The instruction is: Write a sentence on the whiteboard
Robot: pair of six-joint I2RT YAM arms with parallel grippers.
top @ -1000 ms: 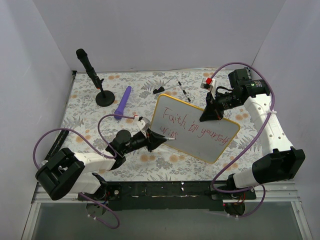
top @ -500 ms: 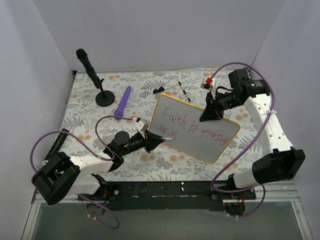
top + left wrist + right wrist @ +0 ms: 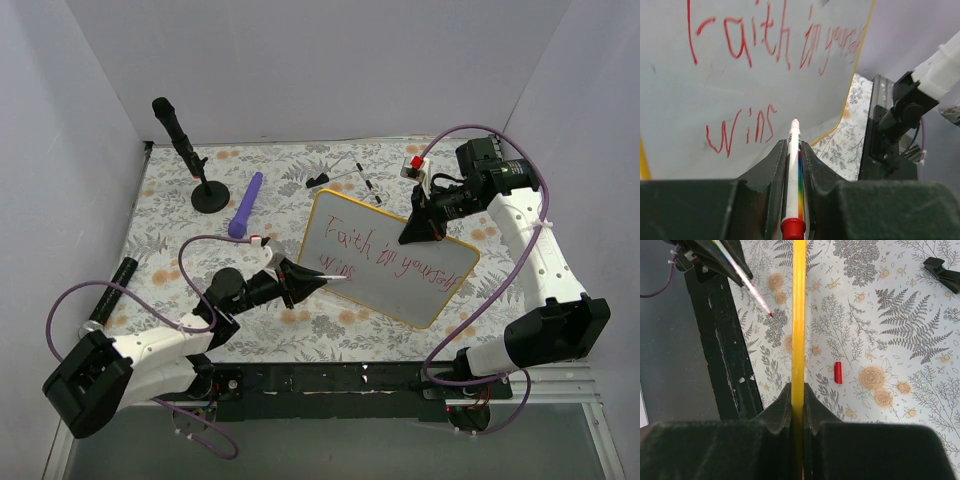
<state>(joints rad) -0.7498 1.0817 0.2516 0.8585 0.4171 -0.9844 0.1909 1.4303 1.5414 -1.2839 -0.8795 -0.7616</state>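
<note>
The whiteboard (image 3: pixel 400 275), white with a yellow rim, stands tilted at centre right. Red lettering on it, the sentence (image 3: pixel 385 252), reads "Faith in yourself", with "wins" beneath. My right gripper (image 3: pixel 420 232) is shut on the board's far edge; the right wrist view shows the yellow rim (image 3: pixel 799 315) pinched in that gripper (image 3: pixel 798 390). My left gripper (image 3: pixel 308 282) is shut on a white marker (image 3: pixel 793 170) with a rainbow stripe. Its red tip points at the board just right of "wins" (image 3: pixel 742 131). In the right wrist view the marker (image 3: pixel 747 285) stands slightly apart from the rim.
A black microphone on a round stand (image 3: pixel 190 160) is at the back left, with a purple object (image 3: pixel 246 205) beside it. A black clip (image 3: pixel 318 181) and pens (image 3: pixel 370 187) lie behind the board. A red cap (image 3: pixel 838 372) lies on the floral cloth. A black rail (image 3: pixel 330 380) runs along the near edge.
My left arm's elbow and forearm have swung down and to the left while the marker tip stays beside "wins". The right arm and the board have not moved.
</note>
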